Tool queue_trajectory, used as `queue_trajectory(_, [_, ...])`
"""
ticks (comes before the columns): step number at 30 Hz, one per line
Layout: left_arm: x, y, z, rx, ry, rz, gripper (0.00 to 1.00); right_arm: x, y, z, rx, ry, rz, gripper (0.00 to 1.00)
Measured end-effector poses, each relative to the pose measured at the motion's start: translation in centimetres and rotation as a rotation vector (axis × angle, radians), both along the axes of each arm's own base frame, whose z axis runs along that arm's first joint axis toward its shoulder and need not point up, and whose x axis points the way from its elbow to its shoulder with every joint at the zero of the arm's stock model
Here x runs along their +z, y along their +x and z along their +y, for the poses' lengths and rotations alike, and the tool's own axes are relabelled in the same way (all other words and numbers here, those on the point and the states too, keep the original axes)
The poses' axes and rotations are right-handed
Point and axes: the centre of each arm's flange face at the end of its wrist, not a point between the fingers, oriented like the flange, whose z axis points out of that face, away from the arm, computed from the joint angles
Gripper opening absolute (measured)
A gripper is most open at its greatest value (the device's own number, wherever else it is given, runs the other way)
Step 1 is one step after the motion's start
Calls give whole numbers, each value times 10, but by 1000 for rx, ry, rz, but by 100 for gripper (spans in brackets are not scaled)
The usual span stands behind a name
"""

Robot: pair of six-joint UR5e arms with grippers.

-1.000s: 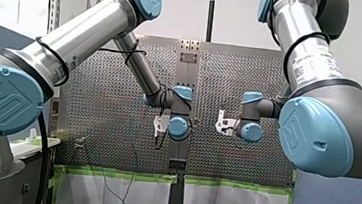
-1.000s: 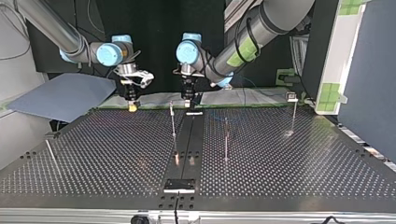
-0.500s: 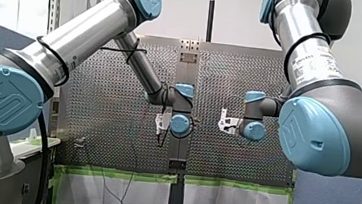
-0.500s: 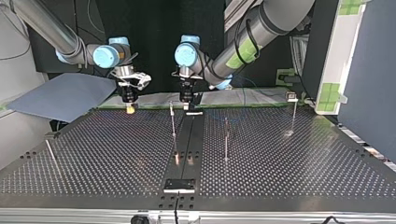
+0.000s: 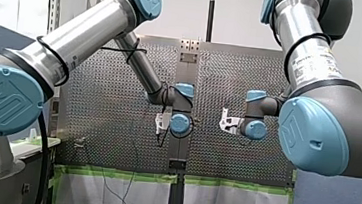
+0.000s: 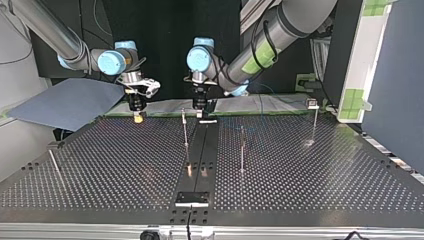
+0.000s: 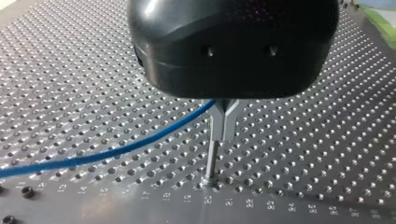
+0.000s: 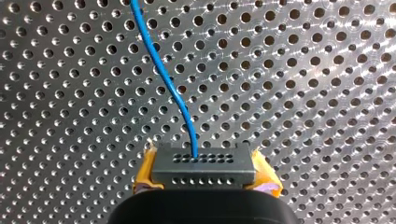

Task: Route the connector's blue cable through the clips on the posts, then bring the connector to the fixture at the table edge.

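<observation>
Connector [image 8: 202, 166] is pinched between the yellow pads [image 8: 145, 173] of my right gripper [image 8: 205, 176]. It hangs low over the perforated table [image 8: 303, 70], near the far edge and left of middle in the top view. Blue cable [image 8: 168, 79] leaves its face and runs ahead. Over the last second my right gripper has slid further toward the top view's left and slightly higher. My left gripper [image 6: 200, 106] has barely shifted. This reads as drawing the cable out sideways. In the left wrist view the cable reaches the forked clip [image 7: 224, 116] on a post [image 7: 211, 156]; seated or just beside, cannot tell. Left gripper's grip: cannot tell. Routing looks early, and the fixture step is not yet begun.
</observation>
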Motion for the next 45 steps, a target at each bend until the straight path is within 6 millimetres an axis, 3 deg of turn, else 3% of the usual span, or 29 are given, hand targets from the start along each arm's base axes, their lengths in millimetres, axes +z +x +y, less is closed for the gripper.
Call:
queue_trajectory(20, [-11, -35, -7, 3, 163, 103, 0, -2, 3, 5, 7, 18, 15, 0])
queue_trajectory(32, [-12, -52, -19, -28, 175, 112, 0, -1, 2, 3, 8, 13, 11, 0])
queue_trajectory(45, [1, -55, -34, -47, 167, 94, 0, -1, 1, 2, 7, 10, 7, 0])
